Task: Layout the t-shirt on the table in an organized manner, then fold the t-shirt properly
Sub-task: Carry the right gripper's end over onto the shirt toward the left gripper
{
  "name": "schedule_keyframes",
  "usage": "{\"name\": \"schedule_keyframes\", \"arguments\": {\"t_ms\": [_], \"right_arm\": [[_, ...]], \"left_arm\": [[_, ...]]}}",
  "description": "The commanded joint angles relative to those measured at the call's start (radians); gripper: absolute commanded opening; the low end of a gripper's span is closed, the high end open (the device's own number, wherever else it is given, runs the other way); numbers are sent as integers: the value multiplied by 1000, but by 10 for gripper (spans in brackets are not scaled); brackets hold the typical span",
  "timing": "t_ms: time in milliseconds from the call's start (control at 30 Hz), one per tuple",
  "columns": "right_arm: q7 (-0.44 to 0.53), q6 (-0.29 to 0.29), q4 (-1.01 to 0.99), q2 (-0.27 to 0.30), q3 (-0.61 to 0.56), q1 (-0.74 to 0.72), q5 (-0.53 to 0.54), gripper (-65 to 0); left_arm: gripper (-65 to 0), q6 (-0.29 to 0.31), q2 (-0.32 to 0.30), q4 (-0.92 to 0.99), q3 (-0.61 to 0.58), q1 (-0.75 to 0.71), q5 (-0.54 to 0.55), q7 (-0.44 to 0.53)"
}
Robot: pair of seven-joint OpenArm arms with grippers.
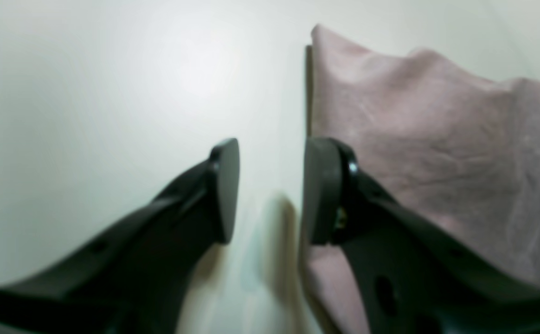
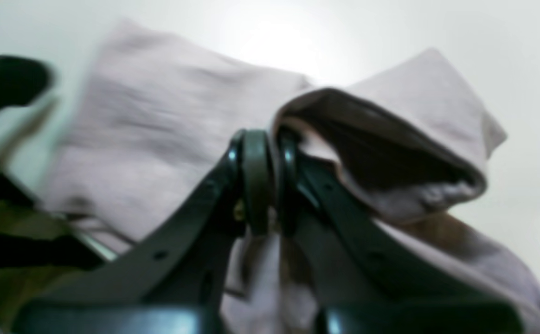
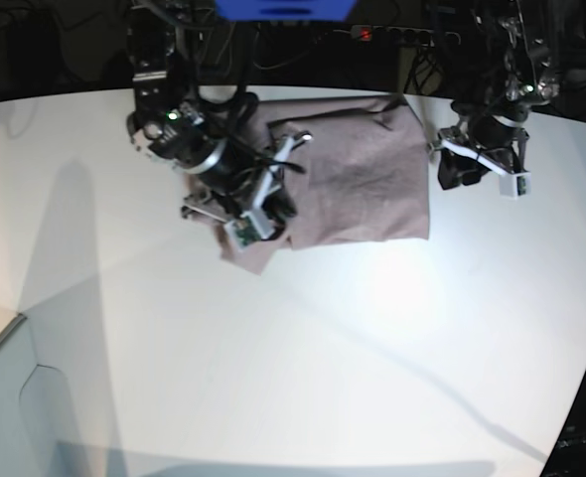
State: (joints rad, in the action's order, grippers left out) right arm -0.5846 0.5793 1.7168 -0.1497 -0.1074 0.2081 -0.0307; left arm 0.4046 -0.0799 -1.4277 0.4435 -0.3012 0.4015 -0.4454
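T-shirt (image 3: pixel 358 184) plain, no print, R gripper (image 2: pixel 270 185) clamped

no legible text, labels or brands anywhere

t-shirt (image 3: pixel 358 184) on the table (image 3: pixel 303 348) at its far edge, left pincer (image 1: pixel 270 190) just beside it

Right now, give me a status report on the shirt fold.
Right gripper shut on t-shirt fold. Left gripper open, empty, beside shirt edge. Table shows nothing in the way.
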Motion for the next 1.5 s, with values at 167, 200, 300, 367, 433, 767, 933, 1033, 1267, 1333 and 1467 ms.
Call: {"name": "schedule_keyframes", "arguments": {"t_ms": [167, 200, 300, 367, 433, 767, 933, 1033, 1267, 1333, 1467], "right_arm": [[25, 17, 12, -7, -147, -60, 18, -650], [25, 17, 10, -7, -160, -68, 18, -650], [25, 17, -22, -7, -208, -103, 18, -650], [25, 17, -42, -7, -240, -123, 18, -650], [25, 17, -70, -7, -265, -141, 18, -650], [25, 17, -163, -7, -323, -230, 18, -650], [25, 17, -222, -7, -371, -267, 18, -650], [25, 17, -252, -7, -394, -278, 18, -650], [84, 17, -281, -7, -421, -295, 18, -650], [87, 17, -304, -7, -421, -307, 18, -644], [87, 17, -331, -7, -423, -310, 18, -538]], "left_arm": [[-419, 7, -5, -18, 2, 4, 10, 15], [-419, 7, -5, -18, 2, 3, 10, 15], [-419, 7, -5, -15, 2, 1, 9, 15], [-419, 7, -5, -15, 2, 0, 9, 15], [-419, 7, -5, -11, 2, 0, 9, 15], [-419, 7, -5, -11, 2, -3, 9, 15], [-419, 7, -5, -12, 2, -6, 9, 15], [-419, 7, -5, -17, 2, -14, 9, 15], [-419, 7, -5, -18, 2, -19, 10, 15], [-418, 7, -5, -18, 2, -19, 10, 15], [-417, 7, -7, -18, 2, -20, 10, 15]]}}
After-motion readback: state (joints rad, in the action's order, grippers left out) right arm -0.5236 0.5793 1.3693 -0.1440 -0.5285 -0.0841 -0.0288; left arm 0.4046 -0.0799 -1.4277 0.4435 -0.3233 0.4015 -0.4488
